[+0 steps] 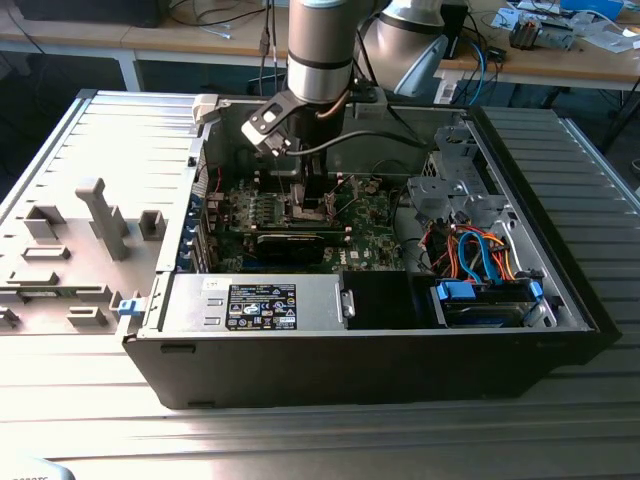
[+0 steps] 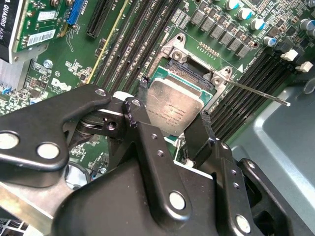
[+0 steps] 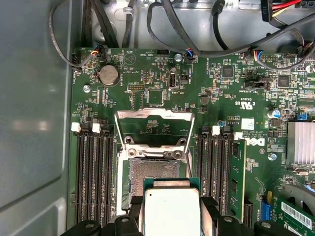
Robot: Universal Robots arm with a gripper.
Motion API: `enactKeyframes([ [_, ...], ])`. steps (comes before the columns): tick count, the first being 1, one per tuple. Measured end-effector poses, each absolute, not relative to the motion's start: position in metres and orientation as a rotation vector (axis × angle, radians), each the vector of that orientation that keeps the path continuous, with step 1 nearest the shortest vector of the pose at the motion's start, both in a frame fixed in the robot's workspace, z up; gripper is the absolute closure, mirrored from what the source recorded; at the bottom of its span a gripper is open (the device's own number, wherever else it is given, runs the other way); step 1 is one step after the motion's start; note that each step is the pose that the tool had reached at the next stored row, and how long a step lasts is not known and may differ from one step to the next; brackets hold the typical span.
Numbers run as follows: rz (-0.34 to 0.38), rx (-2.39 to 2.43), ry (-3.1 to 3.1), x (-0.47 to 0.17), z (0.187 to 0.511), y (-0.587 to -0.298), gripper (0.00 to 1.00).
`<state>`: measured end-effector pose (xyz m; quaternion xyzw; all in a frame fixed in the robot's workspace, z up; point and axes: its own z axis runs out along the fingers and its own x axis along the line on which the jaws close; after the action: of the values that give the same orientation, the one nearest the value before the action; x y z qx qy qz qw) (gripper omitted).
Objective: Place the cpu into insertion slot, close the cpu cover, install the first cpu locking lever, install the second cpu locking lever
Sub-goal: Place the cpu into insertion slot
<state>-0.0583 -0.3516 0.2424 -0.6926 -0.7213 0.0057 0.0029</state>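
Note:
My gripper (image 1: pixel 309 203) reaches down into the open computer case over the green motherboard (image 1: pixel 360 235). In both wrist views it is shut on the cpu (image 2: pixel 172 109) (image 3: pixel 170 212), a silvery square chip held by two opposite edges between the black fingers (image 2: pixel 134 112). The chip hangs tilted just above one edge of the insertion slot (image 3: pixel 153 170) (image 2: pixel 193 74), apart from the dark recess. Behind the slot, the cpu cover (image 3: pixel 153 118) stands swung open. A thin metal locking lever (image 2: pixel 258 94) sticks out beside the socket.
Memory slots (image 3: pixel 91 172) flank the socket, with one memory stick (image 3: pixel 237 174) fitted. Cables (image 3: pixel 197 34) run along the board's edge. A black labelled box (image 1: pixel 262 305), a drive bay with blue clips (image 1: pixel 487 298) and the case walls (image 1: pixel 560 250) close in the board.

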Motion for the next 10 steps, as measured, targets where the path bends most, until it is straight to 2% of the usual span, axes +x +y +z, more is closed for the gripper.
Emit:
enactKeyframes([
  [10,0.018,-2.172,-2.262,-0.0583,0.2399,-0.3516,0.45],
])
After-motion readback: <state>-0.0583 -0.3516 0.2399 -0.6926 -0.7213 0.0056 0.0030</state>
